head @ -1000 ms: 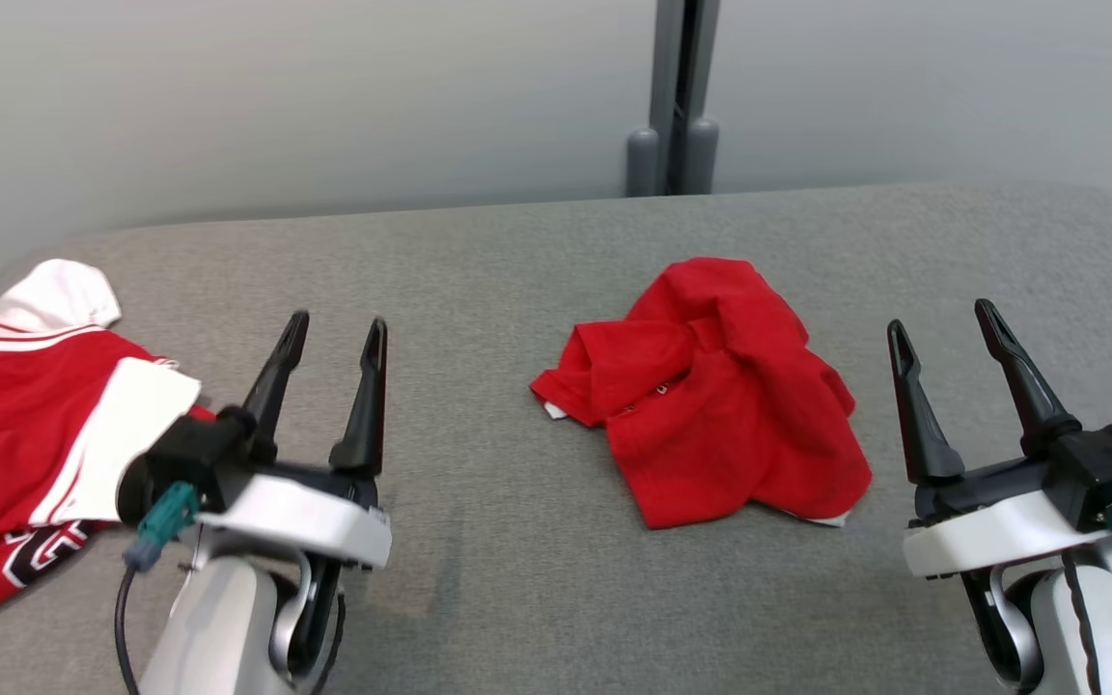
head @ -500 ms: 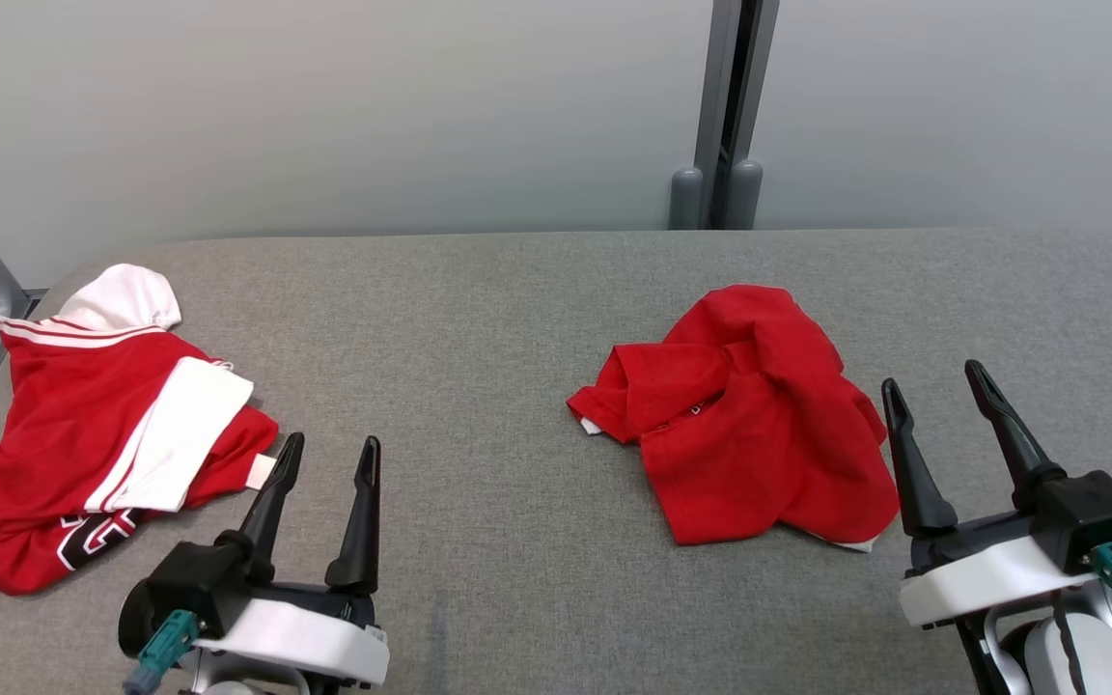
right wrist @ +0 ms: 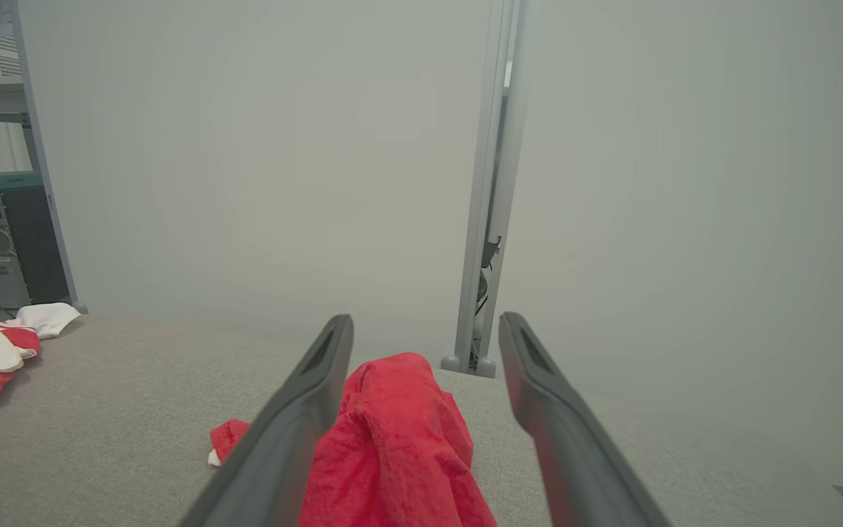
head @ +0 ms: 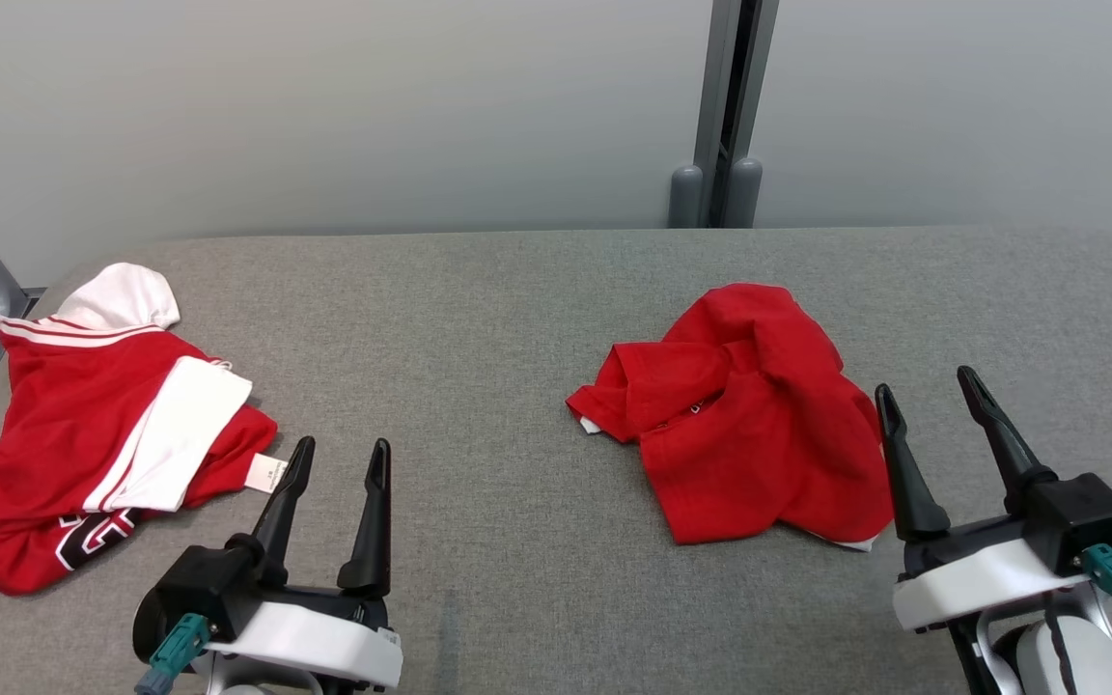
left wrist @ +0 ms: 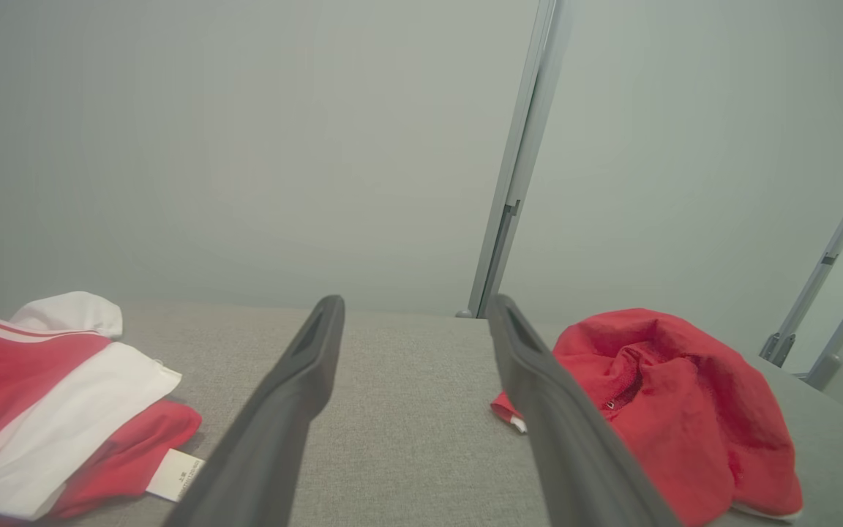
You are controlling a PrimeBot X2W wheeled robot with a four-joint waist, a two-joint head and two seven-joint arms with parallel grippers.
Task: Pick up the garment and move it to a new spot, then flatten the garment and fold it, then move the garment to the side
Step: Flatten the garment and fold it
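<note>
left gripper [head: 342, 446]: 2 dark fingers spread apart, empty, over near-left of grey fabric worktop [head: 517, 319] | right gripper [head: 925, 382]: fingers spread apart, empty, near-right | crumpled red cloth garment [head: 749, 415]: right of worktop centre | red-and-white jersey [head: 83, 425]: worktop's left edge

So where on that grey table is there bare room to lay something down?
The widest bare stretch of table lies between the red-and-white jersey and the crumpled red garment. The far strip is bare too. Crowded: the left end, and beside the right gripper.
</note>
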